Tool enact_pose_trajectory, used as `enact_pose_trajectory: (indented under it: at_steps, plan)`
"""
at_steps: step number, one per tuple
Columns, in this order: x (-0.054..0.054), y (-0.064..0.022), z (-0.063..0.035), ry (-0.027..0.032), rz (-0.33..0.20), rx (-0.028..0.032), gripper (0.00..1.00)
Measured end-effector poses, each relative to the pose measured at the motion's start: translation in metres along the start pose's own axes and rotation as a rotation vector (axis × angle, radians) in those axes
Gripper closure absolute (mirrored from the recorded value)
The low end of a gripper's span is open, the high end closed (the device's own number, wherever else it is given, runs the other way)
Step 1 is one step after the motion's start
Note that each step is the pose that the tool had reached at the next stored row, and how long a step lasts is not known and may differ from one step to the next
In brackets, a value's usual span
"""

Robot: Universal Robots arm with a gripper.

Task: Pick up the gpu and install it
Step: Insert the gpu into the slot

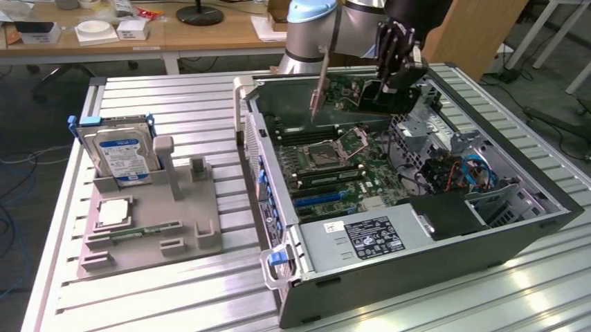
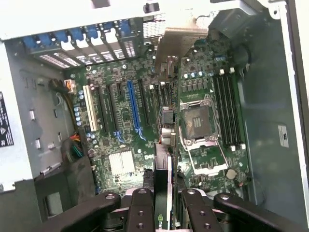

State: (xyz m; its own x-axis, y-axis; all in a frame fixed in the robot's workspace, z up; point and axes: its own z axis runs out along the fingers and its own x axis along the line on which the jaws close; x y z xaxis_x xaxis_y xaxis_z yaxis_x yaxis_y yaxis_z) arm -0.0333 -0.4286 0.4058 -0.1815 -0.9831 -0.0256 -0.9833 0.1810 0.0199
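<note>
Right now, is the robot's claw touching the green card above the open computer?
Touching. In the wrist view the gripper clamps the gpu edge-on, a finger against each face.

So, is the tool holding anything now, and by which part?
The tool holds the gpu, at the end away from its silver bracket.

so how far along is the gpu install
Pickup looks done: the tool is shut on the gpu, holding it on edge over the open case. In hand: the card hangs above the motherboard, not in any slot. Left: seating it; the blue slot and its neighbours stand bare.
</note>
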Motion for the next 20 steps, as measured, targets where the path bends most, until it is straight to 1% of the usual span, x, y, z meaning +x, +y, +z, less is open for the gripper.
enact_pose_trajectory:
  at_steps: [15,18,20]
  plan:
    - [0.0000,0.0000,0.0000,0.0036,-0.183,-0.0047,0.73]
    - [0.0001,0.0000,0.0000,0.0041,-0.205,-0.0052,0.73]
    - [0.0001,0.0001,0.0000,0.0041,-0.205,-0.0053,0.73]
